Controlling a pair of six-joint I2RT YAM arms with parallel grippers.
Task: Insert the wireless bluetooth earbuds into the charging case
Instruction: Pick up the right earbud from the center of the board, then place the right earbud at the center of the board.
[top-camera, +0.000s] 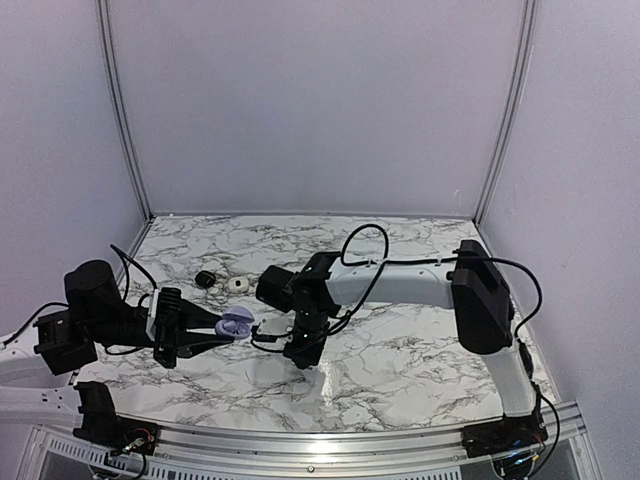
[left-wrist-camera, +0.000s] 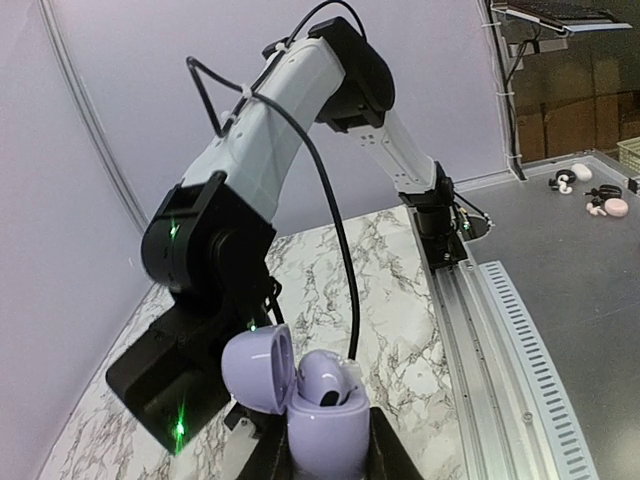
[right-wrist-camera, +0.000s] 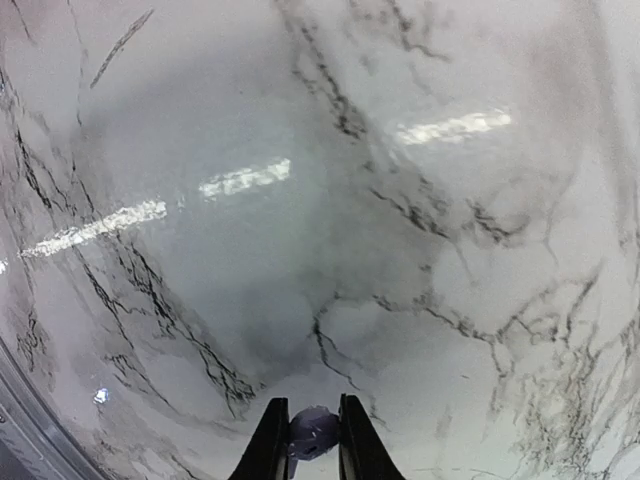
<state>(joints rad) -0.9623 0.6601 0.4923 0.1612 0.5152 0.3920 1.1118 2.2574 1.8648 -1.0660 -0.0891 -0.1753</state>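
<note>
My left gripper is shut on the body of a pale lilac charging case and holds it above the table. The case's lid is swung open to the back. One lilac earbud sits in the case, its top sticking out. To the right of the case, my right gripper points down, low over the marble table. In the right wrist view its jaws are shut on a second small lilac earbud, just over the tabletop.
A small black item and a small white one lie on the table behind the case. The right arm's black wrist and cable hang close to the right of the case. An aluminium rail runs along the near edge.
</note>
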